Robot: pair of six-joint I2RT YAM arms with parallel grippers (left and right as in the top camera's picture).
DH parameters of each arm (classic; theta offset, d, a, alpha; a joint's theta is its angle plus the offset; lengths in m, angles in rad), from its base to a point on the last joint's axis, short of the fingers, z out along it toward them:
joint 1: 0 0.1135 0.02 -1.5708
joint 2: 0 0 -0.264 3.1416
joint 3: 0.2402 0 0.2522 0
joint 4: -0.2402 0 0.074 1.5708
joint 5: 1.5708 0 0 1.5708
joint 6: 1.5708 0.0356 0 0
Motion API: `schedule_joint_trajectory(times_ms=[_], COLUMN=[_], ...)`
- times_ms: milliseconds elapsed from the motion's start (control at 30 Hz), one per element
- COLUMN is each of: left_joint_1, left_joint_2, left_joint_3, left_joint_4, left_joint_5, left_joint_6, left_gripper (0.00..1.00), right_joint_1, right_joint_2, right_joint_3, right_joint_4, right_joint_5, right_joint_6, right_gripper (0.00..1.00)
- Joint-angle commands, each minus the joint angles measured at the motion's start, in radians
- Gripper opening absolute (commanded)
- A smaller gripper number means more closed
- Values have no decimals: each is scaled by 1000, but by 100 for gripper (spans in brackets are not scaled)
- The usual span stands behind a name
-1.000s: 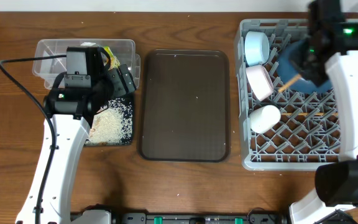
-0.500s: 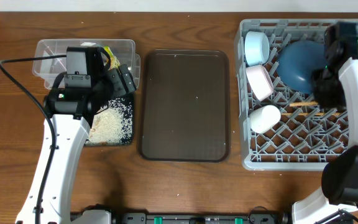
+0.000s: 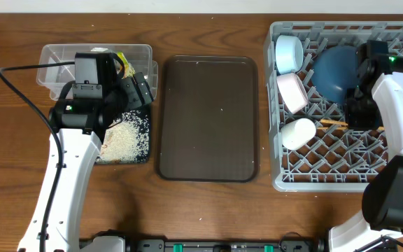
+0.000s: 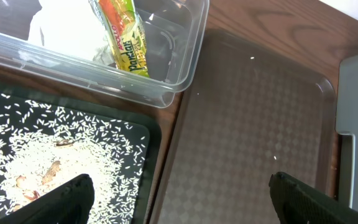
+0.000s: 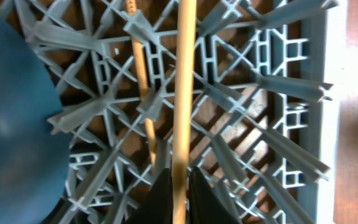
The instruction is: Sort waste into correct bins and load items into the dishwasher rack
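My right gripper [image 5: 179,193] is shut on a wooden chopstick [image 5: 183,81] and holds it low over the grey dishwasher rack [image 3: 327,171]. The second chopstick [image 5: 143,99] lies on the lattice beside it. The dark blue plate [image 3: 334,70], light blue bowl [image 3: 288,53], white bowl [image 3: 292,92] and white cup [image 3: 298,133] stand in the rack. My left gripper [image 4: 179,199] is open and empty, above the edge between the black tray [image 4: 73,155] of rice [image 3: 123,140] and the brown tray. The clear tub [image 4: 179,56] holds the snack wrapper [image 4: 126,37] and white napkins [image 4: 61,28].
The large dark brown serving tray [image 3: 208,115] lies in the middle of the wooden table, between the bins at the left and the rack at the right. The rack's pegs stand all round my right gripper.
My right arm has come down and nearer, carrying the chopstick from over the blue plate to low over the rack floor. The left arm has not moved.
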Motion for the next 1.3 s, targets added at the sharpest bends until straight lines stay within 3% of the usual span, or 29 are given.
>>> schedule_joint_trajectory(times_ms=[0,233,367,433,533,567,600,667,733,767,867,1267], left_joint_1=[3,3,3,3,3,3,3,3,3,3,3,3], left_joint_2=[4,4,4,4,4,4,4,4,4,4,4,4], left_joint_3=[-2,-1,-1,-1,-1,-1,-1,-1,-1,-2,-2,-1], left_joint_4=[-1,-1,-1,-1,-1,-1,-1,-1,-1,-1,-1,-1], left_joint_5=[-6,-6,-6,-6,-6,-6,-6,-6,-6,-6,-6,-6], left_joint_6=[5,5,5,5,5,5,5,5,5,5,5,5], left_gripper=[92,92,93,92,93,93,92,92,93,92,92,93], right_joint_1=[-1,-1,-1,-1,-1,-1,-1,2,12,21,46,55], right_joint_2=[-10,-10,-12,-20,-50,-70,-116,-176,-250,-290,-425,-834], right_joint_3=[-6,-6,-4,2,11,13,13,14,14,14,14,14], right_joint_4=[9,55,86,116,174,192,214,219,208,197,149,25], right_joint_5=[16,22,8,-27,-145,-216,-335,-428,-455,-454,-453,-439], right_joint_6=[-7,-177,-367,-540,-860,-982,-1126,-1226,-1286,-1307,-1370,-1393], right_gripper=[12,31,38,39,20,22,33,44,63,78,99,99])
